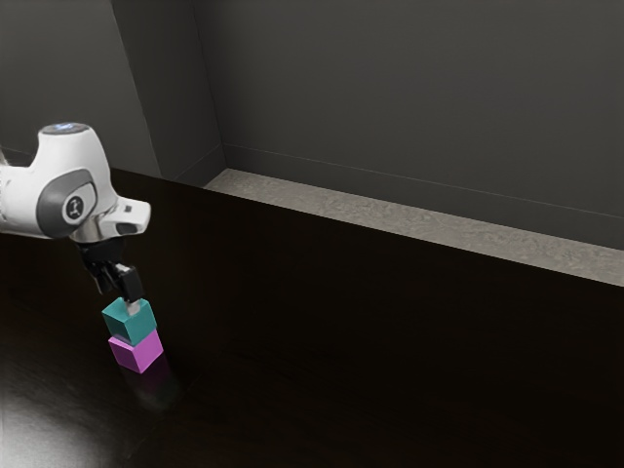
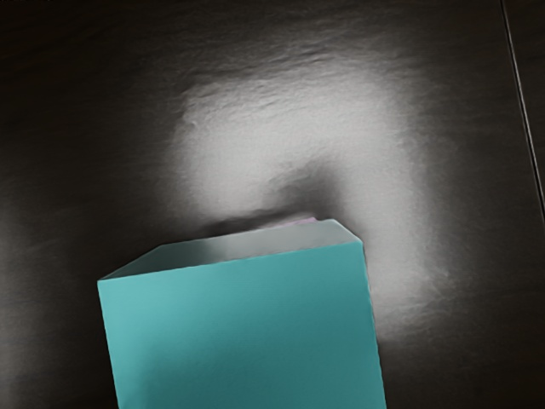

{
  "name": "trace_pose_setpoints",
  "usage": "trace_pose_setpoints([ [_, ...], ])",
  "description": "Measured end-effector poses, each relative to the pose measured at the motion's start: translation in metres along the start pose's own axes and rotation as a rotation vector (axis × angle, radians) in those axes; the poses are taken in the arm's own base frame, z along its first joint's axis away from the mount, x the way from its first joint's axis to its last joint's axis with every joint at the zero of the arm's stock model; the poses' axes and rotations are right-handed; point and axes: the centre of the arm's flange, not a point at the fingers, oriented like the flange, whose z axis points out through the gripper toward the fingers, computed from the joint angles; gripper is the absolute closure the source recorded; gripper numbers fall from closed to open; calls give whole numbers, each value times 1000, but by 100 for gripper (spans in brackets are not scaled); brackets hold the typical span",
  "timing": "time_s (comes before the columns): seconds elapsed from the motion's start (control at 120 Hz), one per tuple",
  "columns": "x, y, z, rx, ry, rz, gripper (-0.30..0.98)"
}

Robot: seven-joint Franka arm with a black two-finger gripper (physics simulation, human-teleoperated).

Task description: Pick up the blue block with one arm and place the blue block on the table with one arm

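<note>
Nearest the wrist camera, the blue block (image 2: 247,332) is noted, its teal face presented broadly to the lens and a narrower, greyer side seen beyond it. In the exterior view it is found directly at the lower end of the gripper (image 1: 131,300), the top of the block being partly covered by the tip. Whether the gripper is closed on the block or merely set around it cannot be told. Beneath the blue block a pink block (image 1: 138,352) is recorded, the two being seen as a stack, slightly out of line; a thin pink edge is also observed past the blue block in the wrist view. The pink block is seated on the table (image 1: 390,361).

The table is finished in a dark, glossy surface. A pale sheen is cast across it at the exterior view's lower left, and a dim reflection is thrown below the stack. A straight seam (image 2: 524,111) is crossed by the wrist view. The white arm (image 1: 34,200) is extended from the exterior view's left. Behind the table, a strip of mottled grey floor (image 1: 419,222) is bounded by a dark grey wall (image 1: 419,97) with a low skirting (image 1: 409,195).
</note>
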Motion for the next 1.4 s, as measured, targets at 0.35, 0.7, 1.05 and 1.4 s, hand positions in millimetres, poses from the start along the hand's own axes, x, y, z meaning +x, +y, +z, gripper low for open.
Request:
trace_pose_setpoints([
  [0.35, 4, -9, 11, 6, 21, 51, 0],
  [0.7, 6, -10, 27, -12, 6, 38, 0],
  [1.05, 11, -12, 51, -35, -22, 23, 0],
  [1.4, 9, -19, 46, -25, -5, 1, 26],
])
